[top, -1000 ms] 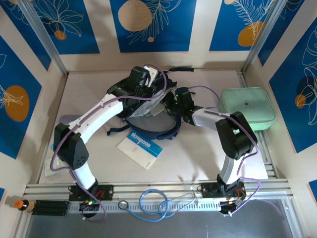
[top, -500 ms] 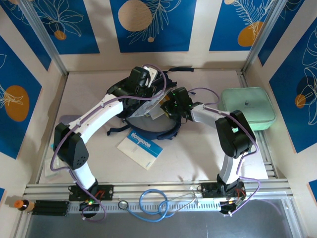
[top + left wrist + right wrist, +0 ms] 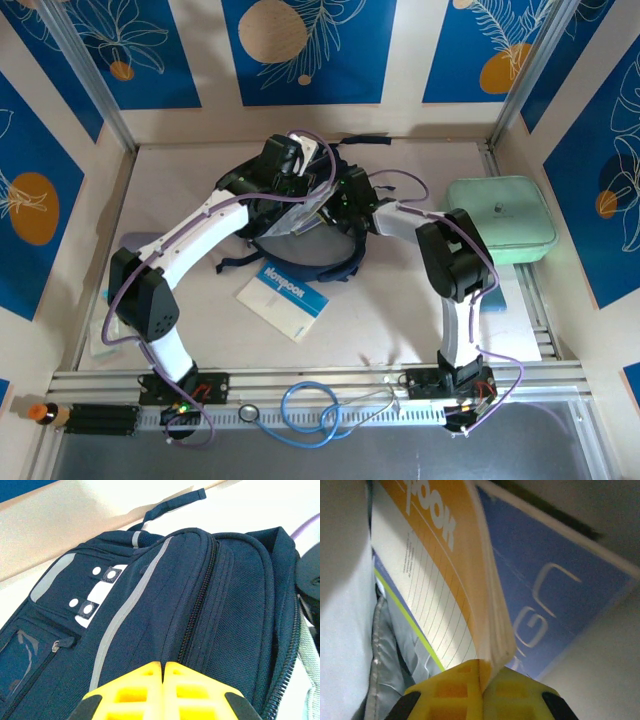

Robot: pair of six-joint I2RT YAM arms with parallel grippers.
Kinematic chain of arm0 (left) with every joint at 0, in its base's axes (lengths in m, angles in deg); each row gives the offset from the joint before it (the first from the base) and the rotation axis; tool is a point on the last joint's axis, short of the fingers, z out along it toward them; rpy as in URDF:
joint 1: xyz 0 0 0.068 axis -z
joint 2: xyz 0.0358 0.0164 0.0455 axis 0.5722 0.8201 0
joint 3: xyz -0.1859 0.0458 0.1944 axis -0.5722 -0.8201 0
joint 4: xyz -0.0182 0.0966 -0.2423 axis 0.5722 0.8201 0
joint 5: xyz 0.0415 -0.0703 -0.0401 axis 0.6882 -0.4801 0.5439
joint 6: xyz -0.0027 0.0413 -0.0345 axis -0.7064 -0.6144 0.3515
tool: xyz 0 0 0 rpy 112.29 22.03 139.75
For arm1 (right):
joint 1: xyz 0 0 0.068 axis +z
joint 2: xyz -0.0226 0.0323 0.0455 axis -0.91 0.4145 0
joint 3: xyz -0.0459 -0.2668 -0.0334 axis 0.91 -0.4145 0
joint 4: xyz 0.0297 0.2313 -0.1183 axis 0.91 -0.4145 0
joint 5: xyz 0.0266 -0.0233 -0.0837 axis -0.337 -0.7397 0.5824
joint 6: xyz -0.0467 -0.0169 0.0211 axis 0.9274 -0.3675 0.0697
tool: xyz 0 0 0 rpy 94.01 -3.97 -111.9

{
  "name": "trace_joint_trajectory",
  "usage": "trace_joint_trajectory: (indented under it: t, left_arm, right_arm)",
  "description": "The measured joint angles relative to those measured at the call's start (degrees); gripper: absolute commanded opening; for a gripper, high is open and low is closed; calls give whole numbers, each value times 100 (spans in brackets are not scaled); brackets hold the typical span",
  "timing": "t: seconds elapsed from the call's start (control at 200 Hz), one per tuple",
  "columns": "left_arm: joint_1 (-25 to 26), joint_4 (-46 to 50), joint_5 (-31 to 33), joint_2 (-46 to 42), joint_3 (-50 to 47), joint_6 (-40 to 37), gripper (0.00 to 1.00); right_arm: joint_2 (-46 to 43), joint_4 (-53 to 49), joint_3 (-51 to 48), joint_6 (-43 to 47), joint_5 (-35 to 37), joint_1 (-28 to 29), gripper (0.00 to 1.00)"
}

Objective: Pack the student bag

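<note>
Bare surface [image 3: 180, 180] lies open to the left of the backpack [image 3: 300, 235] and behind it. The mint-green case [image 3: 498, 220] sits against the right edge, well apart from the bag. A blue cable [image 3: 310, 408] coils along the near rail.

The backpack sits mid-surface toward the back, with both arms meeting over it. A blue notebook [image 3: 285, 298] lies flat just in front of it. Its cover reads "Notebook".

The left tool [image 3: 163, 669] has its yellow tips pressed tight together, nipping a fold of the backpack's navy front beside the zip. A pale stripe and grey patches run away up the fabric.

The right tool [image 3: 481, 669] is clamped narrow on the lower edge of an orange notebook [image 3: 445, 555], held edge-on. White letters "ook" show on its cover. Just behind it is a blue cover [image 3: 545, 590] with big pale letters, only partly legible. The bag's grey lining [image 3: 380, 655] is to the left.
</note>
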Motion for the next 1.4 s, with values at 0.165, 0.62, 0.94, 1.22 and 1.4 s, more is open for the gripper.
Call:
trace_joint_trajectory:
  t: [0.165, 0.62, 0.94, 1.22, 1.4]
  left_arm:
    - [-20, 0, 2, 0, 0, 39, 0]
    - [-201, -188, 267, 295, -190, 48, 0]
    - [-651, -378, 39, 619, -413, 337, 45]
    - [-927, -730, -839, 540, -1095, 968, 88]
    - [-1305, -883, -1119, 129, -1537, 1434, 95]
  right_arm:
    - [22, 586, -166, 66, -192, -26, 44]
    - [-1934, 743, -2179, 407, -369, -236, 61]
    - [-3574, -828, -2557, 1709, 772, -39, 63]
    - [-3436, -2302, -2511, 2962, 2022, 1440, 79]
    - [-2695, -2868, -2072, 3473, 2520, 2326, 79]
